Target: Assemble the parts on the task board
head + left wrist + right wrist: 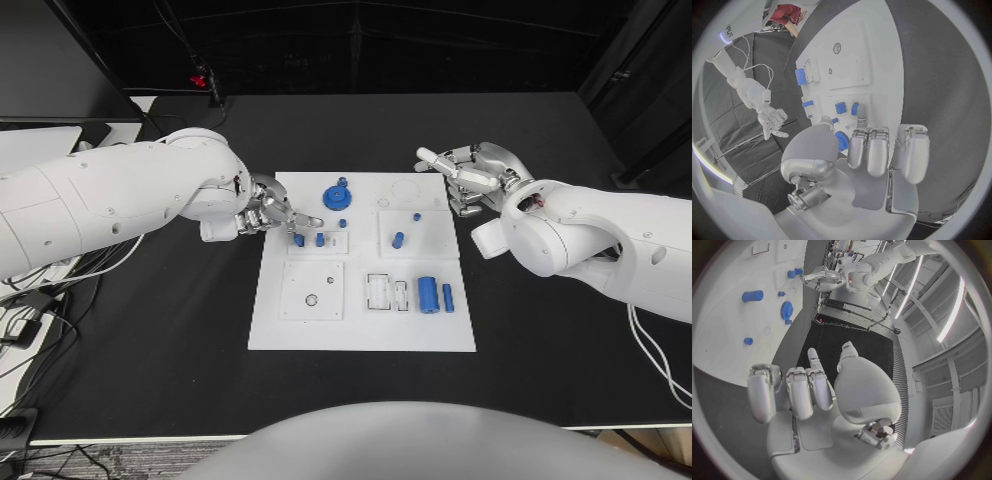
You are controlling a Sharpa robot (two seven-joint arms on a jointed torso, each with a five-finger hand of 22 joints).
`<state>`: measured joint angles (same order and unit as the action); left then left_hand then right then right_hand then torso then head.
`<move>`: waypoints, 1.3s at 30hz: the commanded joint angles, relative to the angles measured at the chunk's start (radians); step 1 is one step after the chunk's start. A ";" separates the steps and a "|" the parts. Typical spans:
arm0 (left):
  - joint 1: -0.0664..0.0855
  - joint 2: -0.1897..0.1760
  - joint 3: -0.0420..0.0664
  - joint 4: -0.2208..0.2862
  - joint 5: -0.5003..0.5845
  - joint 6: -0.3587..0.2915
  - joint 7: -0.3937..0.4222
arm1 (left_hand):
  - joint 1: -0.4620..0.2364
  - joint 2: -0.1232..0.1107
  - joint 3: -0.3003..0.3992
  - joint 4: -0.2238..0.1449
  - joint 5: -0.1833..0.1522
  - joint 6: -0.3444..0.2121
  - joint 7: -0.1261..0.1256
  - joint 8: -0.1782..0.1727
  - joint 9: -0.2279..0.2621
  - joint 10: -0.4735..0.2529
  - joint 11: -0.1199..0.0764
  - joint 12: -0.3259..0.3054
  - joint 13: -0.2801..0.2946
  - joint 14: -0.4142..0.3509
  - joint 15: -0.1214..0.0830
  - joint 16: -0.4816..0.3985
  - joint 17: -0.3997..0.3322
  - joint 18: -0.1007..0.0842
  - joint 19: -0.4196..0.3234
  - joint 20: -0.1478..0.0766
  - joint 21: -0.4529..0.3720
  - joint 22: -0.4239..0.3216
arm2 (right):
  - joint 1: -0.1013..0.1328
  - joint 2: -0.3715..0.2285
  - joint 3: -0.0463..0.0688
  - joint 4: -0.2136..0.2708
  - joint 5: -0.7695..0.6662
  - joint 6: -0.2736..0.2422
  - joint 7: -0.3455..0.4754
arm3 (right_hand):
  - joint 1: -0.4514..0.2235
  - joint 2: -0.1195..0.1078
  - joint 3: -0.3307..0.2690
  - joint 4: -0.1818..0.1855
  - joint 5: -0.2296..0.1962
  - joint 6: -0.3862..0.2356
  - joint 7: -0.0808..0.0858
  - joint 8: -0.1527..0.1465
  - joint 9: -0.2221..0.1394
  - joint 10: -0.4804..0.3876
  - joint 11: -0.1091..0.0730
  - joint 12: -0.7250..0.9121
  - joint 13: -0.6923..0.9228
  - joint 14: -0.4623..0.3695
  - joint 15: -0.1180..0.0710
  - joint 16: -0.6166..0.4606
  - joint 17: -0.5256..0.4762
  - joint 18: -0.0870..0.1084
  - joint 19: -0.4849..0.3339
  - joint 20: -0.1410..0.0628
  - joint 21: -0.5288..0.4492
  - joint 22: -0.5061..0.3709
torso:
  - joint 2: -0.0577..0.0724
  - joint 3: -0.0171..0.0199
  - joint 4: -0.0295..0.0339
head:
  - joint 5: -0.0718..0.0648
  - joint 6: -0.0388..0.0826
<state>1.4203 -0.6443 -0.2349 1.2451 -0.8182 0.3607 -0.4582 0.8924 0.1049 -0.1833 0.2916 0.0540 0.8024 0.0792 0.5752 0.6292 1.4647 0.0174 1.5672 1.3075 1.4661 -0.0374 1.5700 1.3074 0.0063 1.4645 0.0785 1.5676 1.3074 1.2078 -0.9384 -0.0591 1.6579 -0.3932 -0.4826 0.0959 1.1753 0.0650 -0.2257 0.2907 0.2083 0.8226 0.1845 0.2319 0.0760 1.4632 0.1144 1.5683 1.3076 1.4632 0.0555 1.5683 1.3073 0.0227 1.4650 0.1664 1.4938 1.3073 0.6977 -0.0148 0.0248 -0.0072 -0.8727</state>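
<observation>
Left to right, w/ the task board (361,335) as landmark: the left hand (268,212) sits at the board's left edge, near its far end, fingers reaching in over the small blue pegs (299,239) standing in a raised block there. In the left wrist view the fingers (878,150) lie side by side, curled over that block, a blue piece (841,142) tucked by the thumb; whether it's actually pinched or just touched can't be told. Prob. the hand is placed there to work a peg into its seat. Further in, the blue gear (338,195) sits near the board's far edge, a short peg (398,240) stands right of centre, and a blue cylinder (427,293) lies flat beside the empty trays toward the near right w/ a slimmer pin (449,297) beside it, likely parked as stock awaiting assembly. The right hand (469,175) hovers just off the board's far right corner, above the counter (159,340), fingers apart, holding nothing; seemingly kept clear so the left can work.
</observation>
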 commanded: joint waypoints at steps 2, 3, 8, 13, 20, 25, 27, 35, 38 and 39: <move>0.001 0.000 0.000 0.002 0.008 -0.004 0.023 | 0.005 0.015 -0.006 -0.001 -0.003 0.000 0.003 0.004 0.002 0.106 0.003 0.004 0.263 0.105 -0.003 0.001 0.263 -0.006 0.106 -0.002 0.003 0.263 | 0.001 0.001 0.000 0.000 -0.001 0.006 0.002 | 0.001 0.009 -0.007 -0.001 0.006 -0.006 -0.001 0.004 -0.001 0.108 -0.003 0.003 0.263 0.108 -0.002 0.002 0.263 0.004 0.037 -0.003 -0.003 0.229 | 0.000 0.0002 0.0001 | 0.000 0.000; 0.001 0.000 0.000 0.002 0.008 -0.004 0.023 | 0.008 0.017 -0.007 -0.001 -0.002 0.000 0.003 0.004 0.002 0.106 0.002 0.004 0.263 0.105 -0.003 0.001 0.263 -0.006 0.106 -0.002 0.003 0.263 | 0.000 0.001 0.000 0.000 -0.001 0.006 0.002 | 0.001 0.009 -0.007 -0.001 0.006 -0.006 -0.001 0.004 -0.001 0.108 -0.003 0.003 0.263 0.108 -0.002 0.002 0.263 0.004 0.037 -0.003 -0.003 0.229 | 0.000 0.0002 0.0001 | -0.001 0.000; 0.001 0.000 0.000 0.001 0.009 -0.005 0.024 | 0.014 0.022 -0.007 -0.001 -0.002 0.000 0.003 0.005 0.002 0.106 0.002 0.004 0.263 0.105 -0.003 0.001 0.263 -0.006 0.106 -0.002 0.003 0.263 | 0.000 0.001 0.000 0.000 -0.001 0.007 0.002 | 0.001 0.009 -0.007 -0.001 0.006 -0.006 -0.001 0.004 -0.001 0.108 -0.003 0.003 0.263 0.108 -0.002 0.002 0.263 0.004 0.037 -0.003 -0.003 0.229 | 0.000 0.0003 0.0001 | -0.001 0.000; 0.001 0.000 0.000 0.001 0.009 -0.008 0.025 | 0.020 0.027 -0.008 -0.002 -0.001 0.000 0.003 0.005 0.003 0.106 0.002 0.004 0.263 0.105 -0.003 0.001 0.263 -0.006 0.106 -0.002 0.003 0.263 | -0.001 0.002 0.000 -0.001 -0.001 0.007 0.002 | 0.001 0.009 -0.007 -0.001 0.006 -0.006 -0.001 0.004 -0.001 0.108 -0.003 0.003 0.263 0.108 -0.002 0.002 0.263 0.004 0.037 -0.003 -0.003 0.229 | 0.000 0.0000 0.0003 | -0.001 0.000; 0.001 -0.003 0.000 0.000 0.009 -0.021 0.019 | 0.032 0.032 -0.009 -0.003 0.000 0.000 0.003 0.005 0.003 0.106 0.002 0.004 0.263 0.105 -0.004 0.001 0.263 -0.006 0.106 -0.002 0.003 0.263 | -0.003 0.002 0.000 0.000 -0.001 0.007 0.002 | 0.001 0.009 -0.007 -0.001 0.006 -0.006 -0.001 0.004 -0.001 0.108 -0.003 0.003 0.263 0.108 -0.002 0.002 0.263 0.004 0.037 -0.003 -0.003 0.229 | 0.000 0.0005 0.0001 | -0.001 0.000; 0.002 -0.027 0.000 0.016 0.006 -0.084 0.057 | 0.047 0.028 -0.015 -0.003 0.003 0.000 0.003 0.006 0.004 0.106 0.002 0.004 0.263 0.105 -0.004 0.001 0.263 -0.006 0.106 -0.002 0.003 0.263 | -0.003 0.001 0.000 0.000 -0.001 0.007 0.003 | 0.001 0.009 -0.007 -0.001 0.006 -0.006 -0.001 0.004 -0.001 0.108 -0.003 0.003 0.263 0.108 -0.002 0.002 0.263 0.004 0.037 -0.003 -0.003 0.229 | 0.000 0.0003 0.0006 | -0.004 0.000; 0.006 -0.039 0.000 0.026 0.006 -0.111 0.083 | 0.050 0.023 -0.020 -0.003 0.004 0.000 0.002 0.007 0.005 0.106 0.002 0.004 0.263 0.105 -0.004 0.001 0.263 -0.006 0.106 -0.002 0.003 0.263 | -0.003 0.000 0.000 0.000 -0.001 0.006 0.004 | 0.001 0.009 -0.007 -0.001 0.006 -0.006 -0.001 0.004 -0.001 0.108 -0.003 0.003 0.263 0.108 -0.002 0.002 0.263 0.004 0.037 -0.003 -0.003 0.229 | -0.001 0.0009 0.0007 | -0.005 0.000; 0.036 -0.100 0.000 0.079 0.070 -0.297 0.317 | 0.107 0.001 -0.046 -0.002 0.019 -0.039 0.013 -0.003 -0.007 0.106 0.010 0.004 0.263 0.105 0.007 0.001 0.263 -0.006 0.106 0.004 0.003 0.263 | -0.003 -0.002 0.000 -0.001 -0.001 0.004 0.006 | 0.001 0.009 -0.007 -0.001 0.006 -0.006 -0.001 0.004 -0.001 0.108 -0.003 0.003 0.263 0.108 -0.002 0.002 0.263 0.004 0.037 -0.003 -0.003 0.229 | 0.000 0.0009 0.0013 | -0.002 0.000; 0.042 -0.116 0.000 0.093 0.132 -0.371 0.435 | 0.154 0.001 -0.058 -0.002 0.034 -0.083 0.025 -0.012 -0.029 0.106 0.020 0.004 0.263 0.105 0.021 0.001 0.263 -0.001 0.089 0.017 -0.012 0.256 | -0.003 -0.003 0.000 -0.001 -0.001 0.004 0.008 | 0.001 0.009 -0.007 -0.001 0.006 -0.006 -0.001 0.004 -0.001 0.108 -0.003 0.003 0.263 0.108 -0.002 0.002 0.263 0.004 0.037 -0.003 -0.003 0.229 | 0.000 0.0000 -0.0003 | 0.003 0.000; 0.042 -0.119 0.000 0.096 0.145 -0.388 0.464 | 0.171 0.001 -0.062 -0.002 0.039 -0.105 0.032 -0.017 -0.041 0.101 0.027 -0.001 0.258 0.105 0.027 0.001 0.263 0.003 0.076 0.022 -0.024 0.250 | -0.003 -0.003 0.000 -0.001 -0.001 0.004 0.008 | 0.001 0.009 -0.007 -0.001 0.006 -0.006 -0.001 0.004 -0.001 0.108 -0.003 0.003 0.263 0.108 -0.002 0.002 0.263 0.004 0.037 -0.003 -0.003 0.229 | -0.001 -0.0003 -0.0003 | 0.001 0.000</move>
<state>1.4605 -0.7609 -0.2347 1.3355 -0.7582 0.1025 -0.1813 1.0554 0.1056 -0.2417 0.2908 0.0908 0.7075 0.1082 0.5617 0.5933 1.4652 0.0400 1.5672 1.3073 1.4673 -0.0144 1.5700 1.3074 0.0062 1.4665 0.0953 1.5477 1.3074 1.2033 -0.9404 -0.0591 1.6562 -0.3933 -0.4827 0.0943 1.1753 0.0650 -0.2257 0.2908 0.2083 0.8227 0.1845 0.2319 0.0760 1.4632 0.1144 1.5683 1.3076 1.4632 0.0555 1.5683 1.3074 0.0227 1.4650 0.1664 1.4938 1.3073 0.6971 -0.0140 0.0261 -0.0063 -0.8727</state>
